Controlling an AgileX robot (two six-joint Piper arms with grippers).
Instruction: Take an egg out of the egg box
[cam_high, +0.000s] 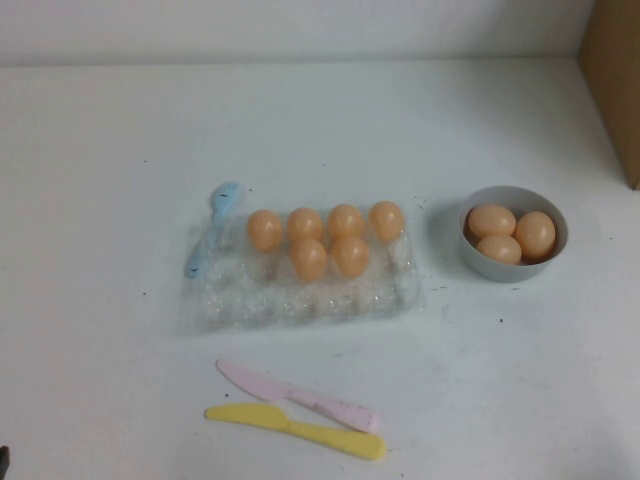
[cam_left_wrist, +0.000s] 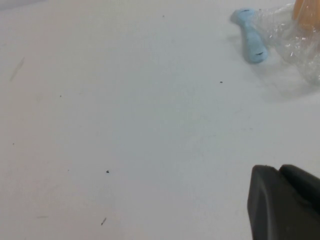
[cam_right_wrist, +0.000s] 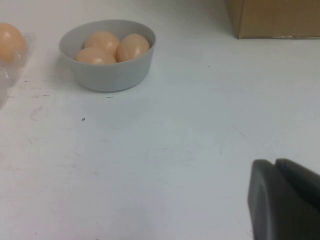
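— How's the light on my feed?
— Bright and even, I'd say; the white table (cam_high: 120, 150) nearly washes out. The grey bowl (cam_high: 512, 235) casts a soft shadow to its left.
— Focus?
— All three views soft. The egg box (cam_high: 300, 285) glints; the right gripper (cam_right_wrist: 285, 200) is a dark blur at the corner.

Only matte black, rounded finger pieces show: the left hand (cam_left_wrist: 285, 202) and the right hand (cam_right_wrist: 285, 200), each with a narrow seam between two moulded parts.
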